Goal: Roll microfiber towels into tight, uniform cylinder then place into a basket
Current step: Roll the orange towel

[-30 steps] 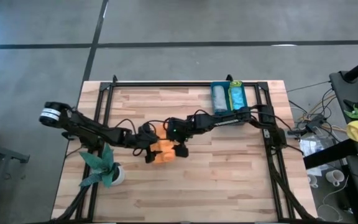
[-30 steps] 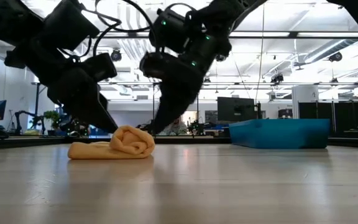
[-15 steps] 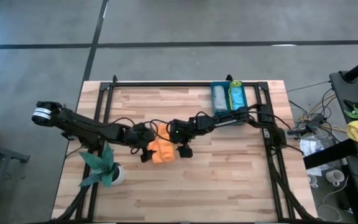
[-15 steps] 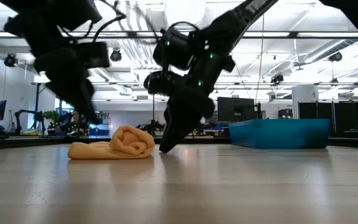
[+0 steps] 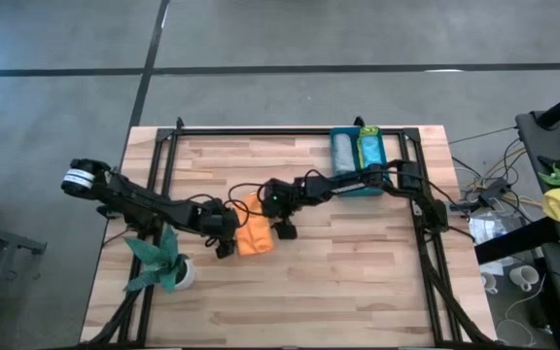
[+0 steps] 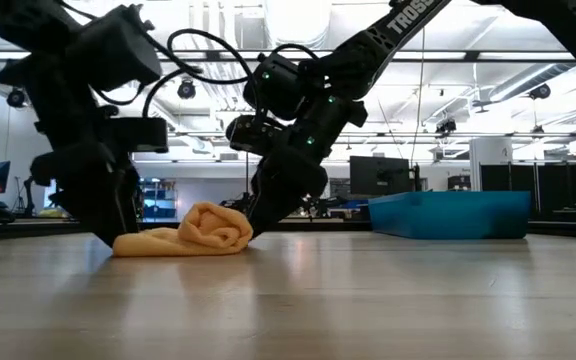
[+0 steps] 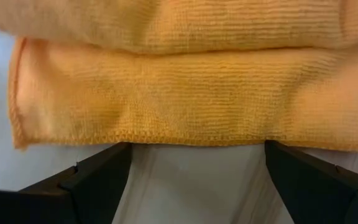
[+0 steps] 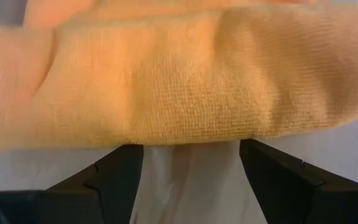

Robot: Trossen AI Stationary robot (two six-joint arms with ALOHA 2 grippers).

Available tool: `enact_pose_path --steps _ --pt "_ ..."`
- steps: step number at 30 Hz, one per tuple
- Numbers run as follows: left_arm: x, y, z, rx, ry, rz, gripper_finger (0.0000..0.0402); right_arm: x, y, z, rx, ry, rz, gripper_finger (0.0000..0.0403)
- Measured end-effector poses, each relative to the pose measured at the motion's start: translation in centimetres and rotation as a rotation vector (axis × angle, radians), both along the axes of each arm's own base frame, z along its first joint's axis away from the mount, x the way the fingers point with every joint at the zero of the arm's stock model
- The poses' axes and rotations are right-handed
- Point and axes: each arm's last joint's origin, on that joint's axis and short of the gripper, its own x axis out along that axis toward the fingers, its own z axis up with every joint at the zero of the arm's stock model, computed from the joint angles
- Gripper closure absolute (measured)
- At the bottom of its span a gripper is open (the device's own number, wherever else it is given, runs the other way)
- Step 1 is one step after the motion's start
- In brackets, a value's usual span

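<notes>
- From overhead I see a dark green leafy plant in a white pot (image 5: 163, 264) at the left edge of the pale wooden slatted table (image 5: 358, 282); no other view shows it.
- My left gripper (image 5: 224, 233) sits down at the table, just beside the left edge of the orange microfiber towel (image 5: 254, 233). Its wrist camera shows both dark fingers (image 7: 86, 180) spread wide with bare table between them and the towel's hemmed edge (image 7: 185, 87) just ahead, nothing gripped.
- The low view alone shows the towel's shape (image 6: 193, 232): a loose roll at its right end, a flat tail running left toward the left gripper (image 6: 108, 225).
- My right gripper (image 5: 282, 222) is at the towel's right side. Its wrist camera shows the fingers (image 8: 110, 177) parted, the rolled cloth (image 8: 166, 81) filling the view ahead of them, not clamped.
- The shallow teal-blue plastic basket (image 5: 358, 173) stands at the table's far right edge; only the overhead view shows a grey roll (image 5: 342, 153) and a turquoise roll (image 5: 368, 151) inside.
</notes>
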Motion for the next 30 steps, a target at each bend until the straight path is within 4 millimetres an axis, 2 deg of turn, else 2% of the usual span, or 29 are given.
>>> enact_pose_path --steps 6,17,21,26,30 --pt "0.6 -0.1 -0.4 -0.001 0.028 -0.006 0.0049 0.6 0.0 0.6 0.016 -0.044 -0.024 0.0138" --pt "0.2 -0.1 0.8 -0.040 -0.012 -0.023 0.0049 1.9 0.9 2.4 0.058 -0.160 -0.005 0.0138" --pt "0.2 -0.1 0.8 -0.041 -0.011 -0.021 0.0049 2.5 1.3 2.0 0.076 -0.201 -0.013 0.0138" --pt "0.2 -0.1 0.8 -0.040 -0.010 -0.020 0.0049 3.1 2.0 0.4 0.112 -0.192 -0.028 0.0138" --pt "0.2 -0.1 0.8 -0.040 -0.008 -0.020 0.0049 4.1 2.8 0.3 0.121 -0.207 -0.014 0.0138"
